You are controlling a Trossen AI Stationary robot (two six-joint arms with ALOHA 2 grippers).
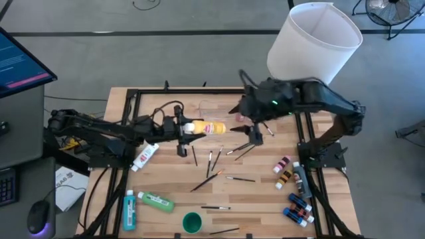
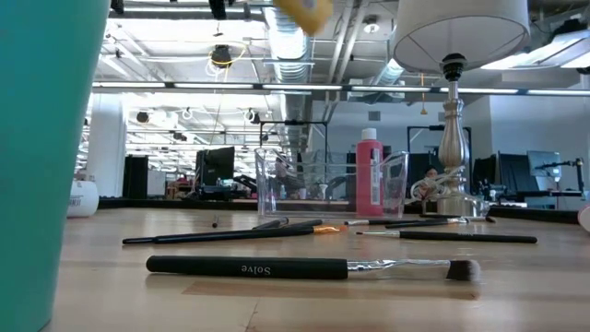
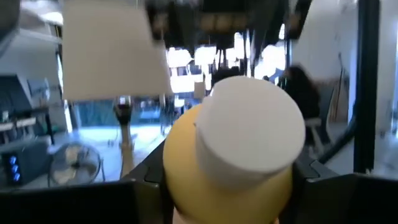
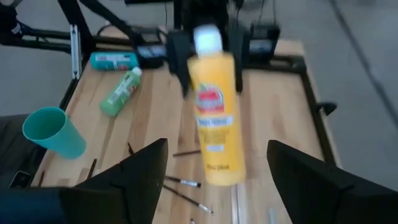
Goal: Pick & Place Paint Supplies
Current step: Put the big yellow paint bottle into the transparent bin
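Note:
A yellow paint bottle (image 1: pixel 211 127) with a white cap (image 3: pixel 249 130) hangs high above the table's middle and shows at the top of the low view (image 2: pixel 304 11). My left gripper (image 1: pixel 182 129) is shut on its cap end. My right gripper (image 1: pixel 253 135) stands open just past the bottle's bottom end. In the right wrist view its fingers (image 4: pixel 140 171) flank that end (image 4: pixel 221 174) without touching it. A red bottle (image 2: pixel 370 175) stands upright in the clear tray (image 2: pixel 277 189). Several brushes (image 1: pixel 212 174) lie flat on the wood. My left gripper pinches the yellow bottle between its two fingers (image 4: pixel 180 56), on the body just below the white cap (image 4: pixel 211 68). The fingers come level from the table's left and lie along the bottle, cap toward the wrist. The bottle is lifted clear and roughly level, its bottom toward the right.
A white bottle (image 1: pixel 146 156), a green bottle (image 1: pixel 156 201), a teal bottle (image 1: pixel 129 209) and a green cup (image 1: pixel 192 222) sit at the near left. Several small bottles (image 1: pixel 292 189) lie at the near right. The big white lampshade (image 1: pixel 315 40) stands at the far right.

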